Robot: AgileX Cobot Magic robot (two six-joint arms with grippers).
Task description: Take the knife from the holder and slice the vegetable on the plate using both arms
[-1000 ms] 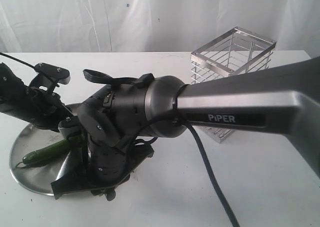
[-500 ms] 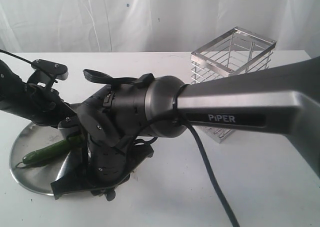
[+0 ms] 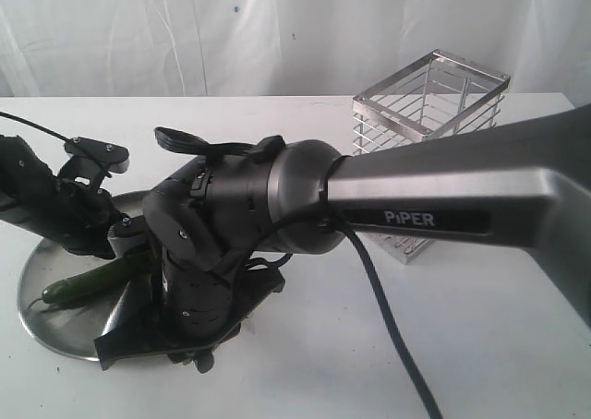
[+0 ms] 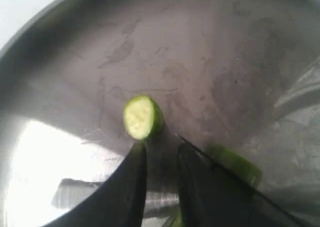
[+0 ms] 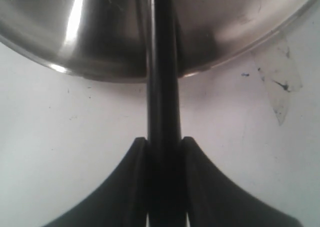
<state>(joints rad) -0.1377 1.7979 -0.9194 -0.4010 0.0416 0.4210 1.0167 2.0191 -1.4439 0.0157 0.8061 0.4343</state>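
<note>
Right gripper (image 5: 164, 143) clamped on black knife (image 5: 162, 87) handle, blade obscured behind arm, steel plate (image 3: 51, 331) at 8 o'clock, left gripper (image 4: 161, 149) jaws narrowly apart, hold on cucumber (image 3: 83, 285) indeterminate, cut slice (image 4: 142, 117) beyond blurred fingertips, wire holder (image 3: 429, 133) at 2 o'clock.

White tabletop (image 3: 480, 327), small dark specks; creased white curtain (image 3: 277, 31) behind; soft, even light.

The right arm (image 3: 443, 184), a broad grey link with white "PiPER" lettering (image 3: 409, 219), ends in rounded black joint housings, a black cable (image 3: 392, 327) trailing below. The smaller left arm (image 3: 42, 202) is matte black.
</note>
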